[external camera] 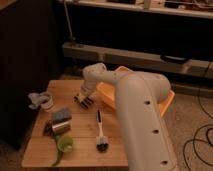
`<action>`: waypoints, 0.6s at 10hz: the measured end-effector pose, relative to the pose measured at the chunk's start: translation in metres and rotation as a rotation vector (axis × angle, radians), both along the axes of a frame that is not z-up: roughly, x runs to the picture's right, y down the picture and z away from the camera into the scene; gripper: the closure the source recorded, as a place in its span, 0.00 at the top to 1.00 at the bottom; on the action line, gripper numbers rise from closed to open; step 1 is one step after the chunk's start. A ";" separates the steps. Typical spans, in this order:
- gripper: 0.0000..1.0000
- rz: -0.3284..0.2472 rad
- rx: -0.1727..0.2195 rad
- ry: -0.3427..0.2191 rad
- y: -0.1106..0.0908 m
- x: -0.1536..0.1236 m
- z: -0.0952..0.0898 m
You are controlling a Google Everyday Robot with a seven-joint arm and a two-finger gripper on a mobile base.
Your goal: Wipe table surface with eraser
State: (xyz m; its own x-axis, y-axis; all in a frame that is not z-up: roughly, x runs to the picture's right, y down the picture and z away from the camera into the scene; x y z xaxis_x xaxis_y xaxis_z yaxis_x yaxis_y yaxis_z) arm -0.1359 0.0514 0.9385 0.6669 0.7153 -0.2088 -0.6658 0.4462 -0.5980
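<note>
The gripper point(84, 99) was shut and empty, low over the table surface point(82, 150), at 11 o'clock from the brush point(100, 135). The grey-blue block point(61, 115) lay at 8 o'clock from the gripper, and the orange tray point(167, 100) at 3 o'clock

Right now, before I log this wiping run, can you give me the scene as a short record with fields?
gripper: shut and empty, low over the far middle of the table
eraser: not in the gripper
table surface: light wooden planks
brush: right of centre, black head toward the near edge
grey-blue block: left of the brush
orange tray: far right, partly behind the arm
</note>
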 end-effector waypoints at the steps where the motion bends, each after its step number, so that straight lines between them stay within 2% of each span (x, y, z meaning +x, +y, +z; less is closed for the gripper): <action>1: 0.00 -0.029 0.007 -0.019 0.007 -0.005 -0.010; 4: 0.00 -0.109 0.029 -0.111 0.031 -0.052 -0.052; 6: 0.00 -0.150 0.043 -0.158 0.041 -0.077 -0.073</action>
State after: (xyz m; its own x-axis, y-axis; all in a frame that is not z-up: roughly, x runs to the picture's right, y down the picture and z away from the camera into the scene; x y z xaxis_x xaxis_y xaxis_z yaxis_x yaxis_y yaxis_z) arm -0.2131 0.0919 0.8656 0.7884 0.6118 -0.0646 -0.4898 0.5607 -0.6676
